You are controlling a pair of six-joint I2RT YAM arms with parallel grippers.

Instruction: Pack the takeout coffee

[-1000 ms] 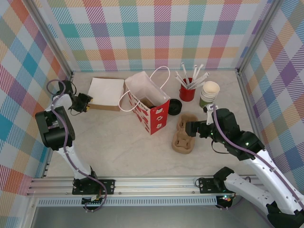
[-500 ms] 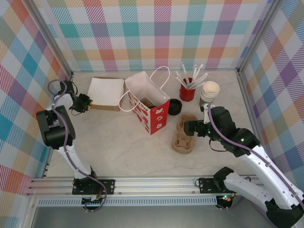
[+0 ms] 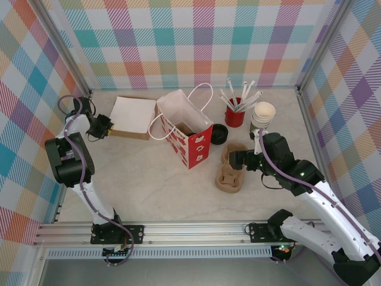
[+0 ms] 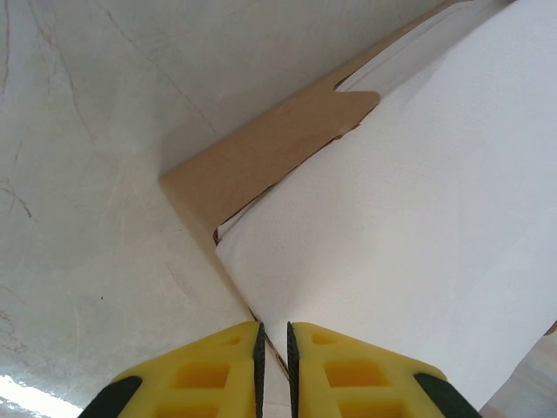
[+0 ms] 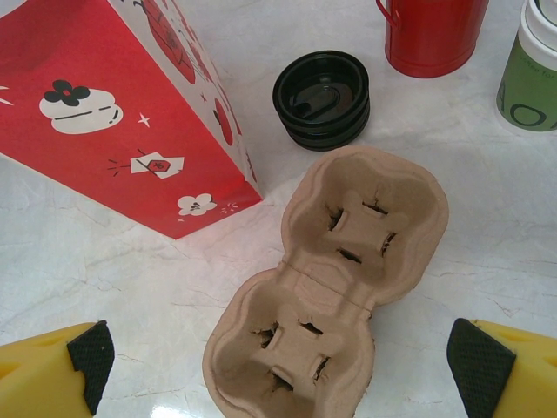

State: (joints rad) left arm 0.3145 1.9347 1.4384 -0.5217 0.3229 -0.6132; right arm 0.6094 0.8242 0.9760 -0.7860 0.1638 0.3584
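The takeout coffee, a lidded green cup, is out of view. The red paper bag [image 3: 186, 132] [image 5: 104, 104] stands open at mid table. My right gripper [image 3: 239, 159] [image 5: 278, 379] hovers open over the brown pulp cup carrier [image 3: 231, 168] [image 5: 335, 279], one finger on each side of it and nothing held. My left gripper [image 3: 102, 127] [image 4: 271, 348] is at the left edge of the white-topped cardboard box [image 3: 131, 116] [image 4: 409, 218]. Its yellow fingers [image 4: 209, 370] stand a thin slit apart, and the box's edge shows through the slit.
Loose black lids [image 3: 218, 132] [image 5: 322, 97] lie stacked between bag and carrier. A red holder of white stirrers [image 3: 234, 112] [image 5: 431, 35] and a stack of lidless green cups [image 3: 262, 116] [image 5: 531, 74] stand behind. Plaid walls close in on three sides.
My right gripper has edged left and further over the carrier. My left gripper has shifted slightly left and back along the box's edge.
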